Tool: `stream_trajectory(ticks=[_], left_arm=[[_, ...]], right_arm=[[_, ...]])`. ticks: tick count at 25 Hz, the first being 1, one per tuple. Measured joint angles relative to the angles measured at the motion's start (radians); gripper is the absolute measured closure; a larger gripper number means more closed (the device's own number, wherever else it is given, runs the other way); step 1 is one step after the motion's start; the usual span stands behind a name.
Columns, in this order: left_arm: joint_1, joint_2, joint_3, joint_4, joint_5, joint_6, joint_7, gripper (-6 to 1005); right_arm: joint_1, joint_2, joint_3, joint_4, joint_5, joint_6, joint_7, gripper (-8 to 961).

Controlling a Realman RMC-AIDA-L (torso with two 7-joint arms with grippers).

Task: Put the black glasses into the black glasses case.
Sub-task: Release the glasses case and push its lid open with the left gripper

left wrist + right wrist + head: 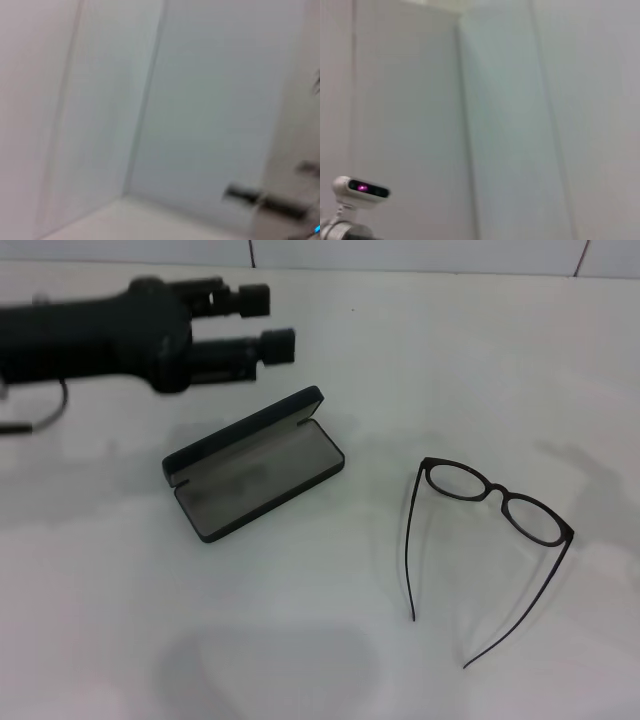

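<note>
The black glasses case (255, 463) lies open on the white table, left of centre in the head view, with its grey lining up and its lid standing along the far side. The black glasses (495, 502) lie to its right with their temple arms unfolded and pointing toward me. My left gripper (268, 323) hovers at the upper left, beyond the case, with its two fingers apart and nothing between them. My right gripper is out of view. Neither wrist view shows the glasses or the case.
The white table (330, 660) has a tiled wall (400, 255) along its far edge. The left wrist view shows pale wall panels (200, 100) and a dark blurred object at the lower right. The right wrist view shows wall panels and a small white camera device (362, 190) with a pink light.
</note>
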Motion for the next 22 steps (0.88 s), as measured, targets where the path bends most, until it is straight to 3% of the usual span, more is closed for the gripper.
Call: stream_trajectory(ticks=[4, 6, 7, 8, 10, 14, 22], left_arm=[[-0.016, -0.007, 0.126, 0.262, 0.334, -0.13, -0.273, 351], [-0.033, -0.006, 0.212, 0.31, 0.488, -0.167, -0.358, 366], [-0.033, -0.006, 0.212, 0.31, 0.488, -0.167, -0.358, 373], [-0.052, -0.009, 0.312, 0.328, 0.668, -0.211, -0.426, 380], [-0.059, -0.01, 0.38, 0.325, 0.757, -0.248, -0.465, 399], [-0.063, -0.01, 0.499, 0.318, 0.854, -0.336, -0.517, 420], [-0.11, -0.01, 0.541, 0.236, 0.895, -0.357, -0.529, 452]], right_arm=[[-0.027, -0.001, 0.044, 0.01, 0.003, -0.004, -0.001, 95], [-0.038, -0.002, 0.047, 0.028, 0.007, -0.002, -0.002, 96], [-0.039, -0.003, 0.048, 0.034, 0.008, 0.001, -0.005, 96], [-0.04, -0.003, 0.048, 0.039, 0.008, 0.003, -0.007, 96], [-0.038, -0.003, 0.049, 0.05, 0.008, 0.007, -0.009, 97], [-0.035, -0.005, 0.049, 0.055, 0.008, 0.007, -0.009, 98], [-0.034, -0.008, 0.05, 0.054, 0.009, 0.015, -0.01, 100]])
